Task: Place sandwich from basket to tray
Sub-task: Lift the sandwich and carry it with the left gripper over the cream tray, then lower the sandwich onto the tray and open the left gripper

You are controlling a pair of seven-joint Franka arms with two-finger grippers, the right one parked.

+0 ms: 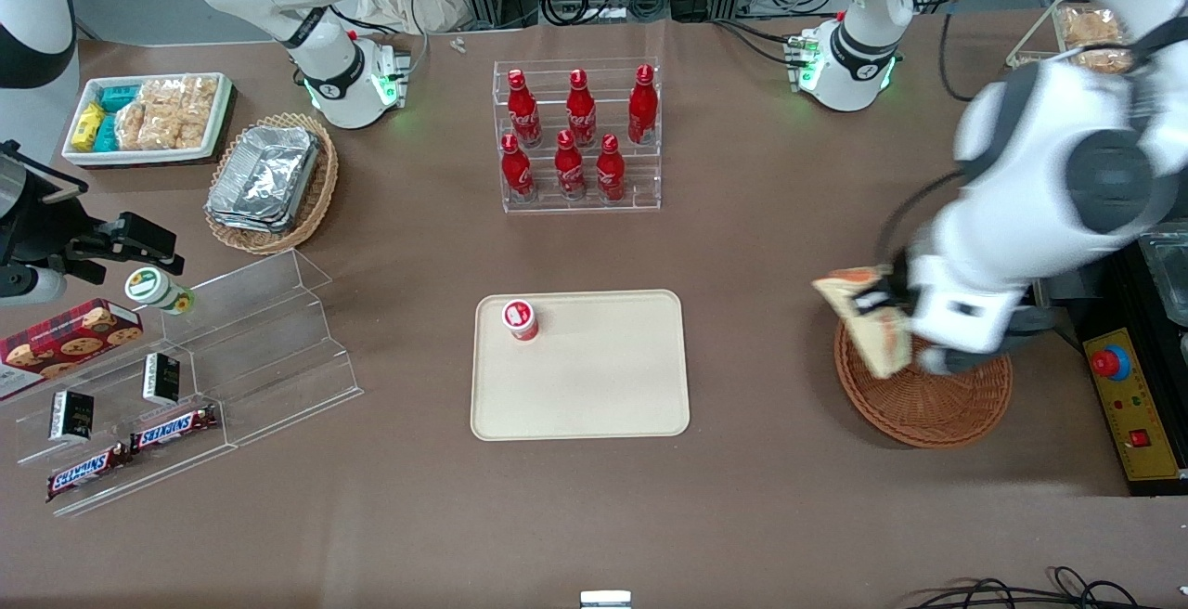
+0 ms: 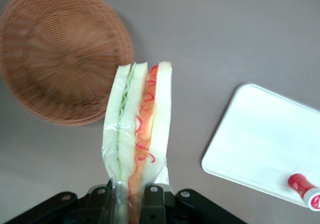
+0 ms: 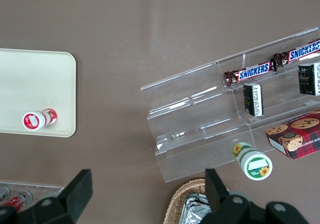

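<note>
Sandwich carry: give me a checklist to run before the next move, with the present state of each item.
1. Grip: pincer shut on the sandwich at one end: ok.
2. Lift: sandwich is out of the basket, above its rim: ok.
3. Basket left with nothing in it: ok.
4. Landing spot: tray has bare room; only a small red-capped bottle stands near one corner: ok.
5. Sandwich over the tray: not ok, it hangs by the basket.
6. Wrapper firmness in the grip: cannot tell.

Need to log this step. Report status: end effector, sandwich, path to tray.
End effector shut on sandwich, lifted above basket rim. Tray not reached. Small red bottle stands on tray corner; rest of tray bare.
</note>
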